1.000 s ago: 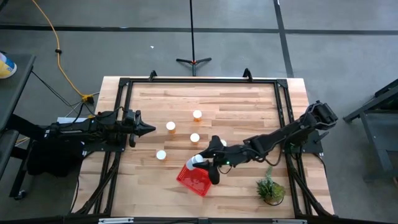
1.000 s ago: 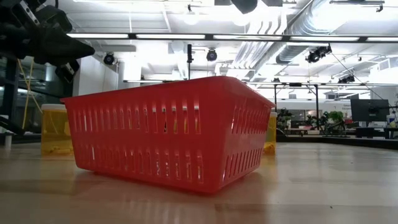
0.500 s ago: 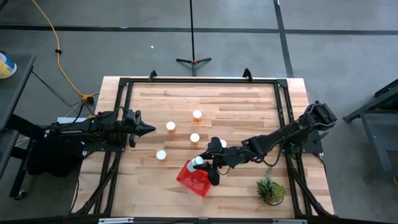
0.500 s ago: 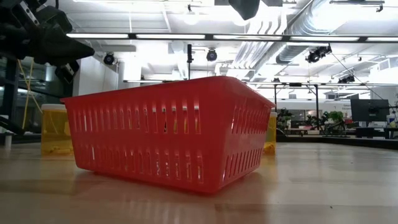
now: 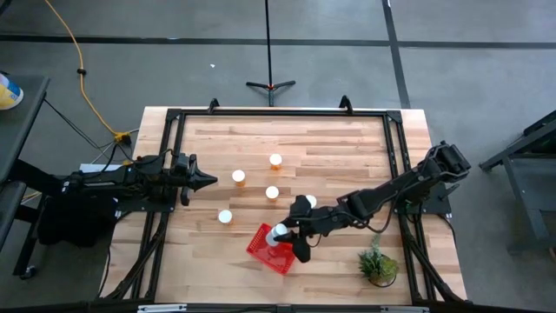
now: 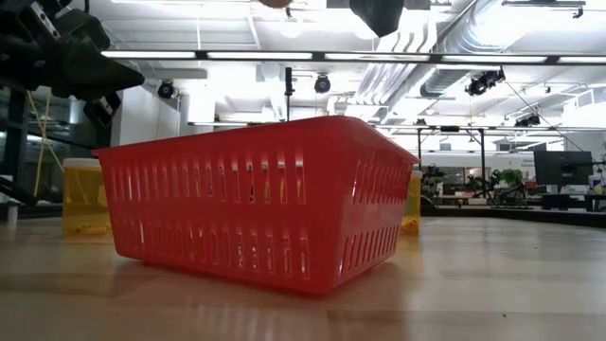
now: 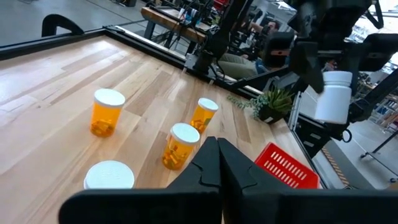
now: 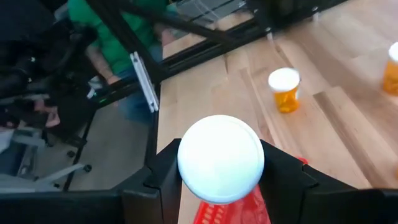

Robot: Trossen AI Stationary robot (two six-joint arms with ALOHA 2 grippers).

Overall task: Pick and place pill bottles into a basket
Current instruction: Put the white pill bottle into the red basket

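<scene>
The small rectangular red plastic mesh basket (image 5: 271,249) sits on the pale wooden table (image 5: 347,148), near its front edge, and everything else is easiest placed from there. Directly above the basket hangs the right gripper (image 5: 287,238), its two dark fingers clamped on either side of a pill bottle with a round white cap (image 8: 220,158), the bottle held in the air over the red mesh rather than resting in it. Another white-capped bottle (image 5: 310,202) stands on the table just behind the basket, beside the right arm. Four more orange-amber, white-capped bottles stand upright beyond the basket toward the far side of the table: one (image 5: 225,216) nearest the basket's left corner, then others (image 5: 272,192) (image 5: 238,176) (image 5: 275,160) farther back. The left gripper (image 5: 206,181) waits well away to the basket's left, at the table's edge, its fingers pressed together on nothing. A small green potted plant (image 5: 377,264) stands off to the basket's right.
</scene>
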